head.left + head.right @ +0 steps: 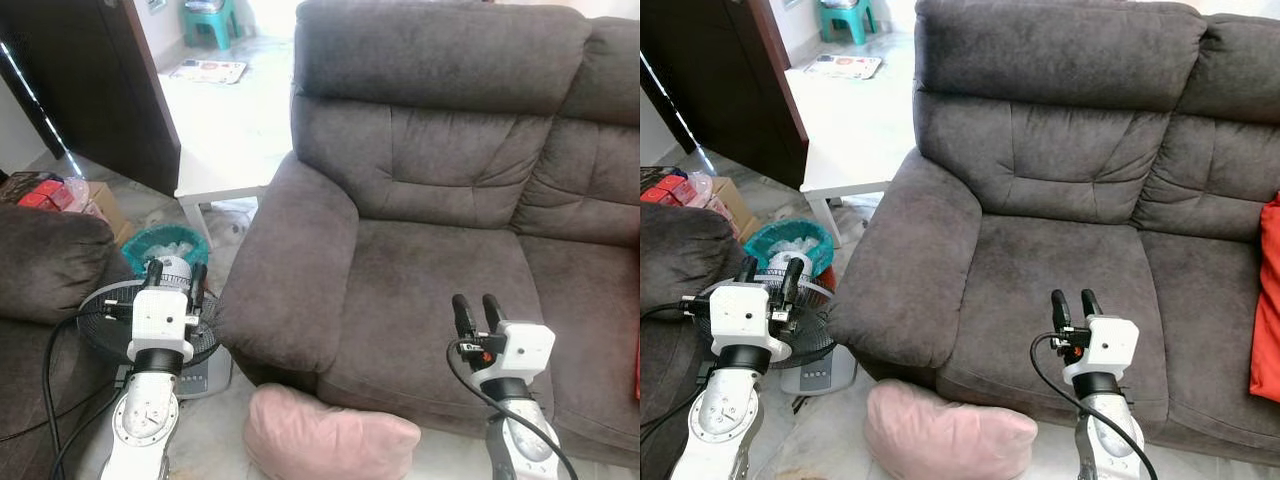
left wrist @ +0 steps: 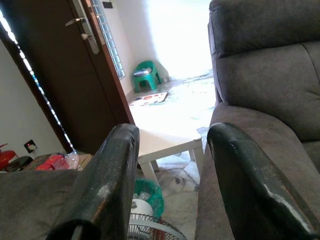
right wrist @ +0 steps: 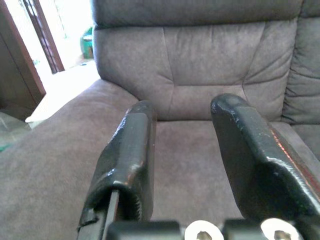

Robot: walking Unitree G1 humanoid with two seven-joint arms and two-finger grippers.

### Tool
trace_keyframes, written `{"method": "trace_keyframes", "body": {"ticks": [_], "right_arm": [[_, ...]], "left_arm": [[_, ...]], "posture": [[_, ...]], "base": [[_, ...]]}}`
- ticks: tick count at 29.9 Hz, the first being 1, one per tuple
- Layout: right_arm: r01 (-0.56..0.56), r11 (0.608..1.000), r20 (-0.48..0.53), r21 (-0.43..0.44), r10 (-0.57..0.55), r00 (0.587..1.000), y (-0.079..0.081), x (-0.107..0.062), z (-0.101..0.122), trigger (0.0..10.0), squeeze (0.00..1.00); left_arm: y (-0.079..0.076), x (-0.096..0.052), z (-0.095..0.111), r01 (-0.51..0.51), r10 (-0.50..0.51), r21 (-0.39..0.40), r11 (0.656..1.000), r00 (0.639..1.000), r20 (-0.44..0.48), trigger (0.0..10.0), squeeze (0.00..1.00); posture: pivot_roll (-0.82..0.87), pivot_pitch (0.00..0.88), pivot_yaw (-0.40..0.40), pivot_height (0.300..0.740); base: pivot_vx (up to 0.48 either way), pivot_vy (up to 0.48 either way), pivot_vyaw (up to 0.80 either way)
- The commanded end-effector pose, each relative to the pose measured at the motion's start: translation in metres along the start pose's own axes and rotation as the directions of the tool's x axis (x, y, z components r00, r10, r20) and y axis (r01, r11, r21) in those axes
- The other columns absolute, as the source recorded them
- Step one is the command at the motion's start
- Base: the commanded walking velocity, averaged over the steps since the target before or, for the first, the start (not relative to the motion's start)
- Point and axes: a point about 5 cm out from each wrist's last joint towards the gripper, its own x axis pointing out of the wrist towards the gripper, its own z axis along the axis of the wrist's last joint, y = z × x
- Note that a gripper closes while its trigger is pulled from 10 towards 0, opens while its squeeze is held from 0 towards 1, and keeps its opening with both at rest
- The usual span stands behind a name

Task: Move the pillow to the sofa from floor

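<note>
Your left pincer hovers open over the fan. The pink pillow lies on the floor against the sofa; your right pincer waits open. Nothing's gripped: reach down next.

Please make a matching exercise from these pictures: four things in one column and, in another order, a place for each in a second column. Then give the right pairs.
Things:
1. soft pink pillow
2. dark grey fabric sofa
3. white electric fan with a black wire cage
4. green plastic stool

Places:
A. far back, on the bright floor beyond the dark door
B. on the floor, against the sofa's front
C. on the floor beside the sofa's armrest, behind the left gripper
D. straight ahead, its seat behind the right gripper

Pairs: 1-B, 2-D, 3-C, 4-A
</note>
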Motion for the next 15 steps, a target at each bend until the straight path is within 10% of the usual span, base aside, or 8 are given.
{"method": "trace_keyframes", "body": {"ticks": [1,15], "right_arm": [[-0.005,1.0,0.022,0.004,0.005,1.0,0.002,0.005,0.008,10.0,0.0],[-0.018,1.0,0.036,0.014,0.018,0.999,0.009,0.016,0.015,10.0,0.0]], "left_arm": [[0.002,-0.002,-0.005,0.005,-0.005,0.002,1.0,1.0,-0.03,10.0,0.0],[0.004,0.006,-0.006,0.021,-0.021,0.002,1.0,0.999,-0.032,10.0,0.0]], "posture": [[0.14,0.0,-0.001,0.74],[0.14,0.008,0.008,0.74]], "base": [[0.0,0.0,0.0],[0.0,0.0,0.0]]}}
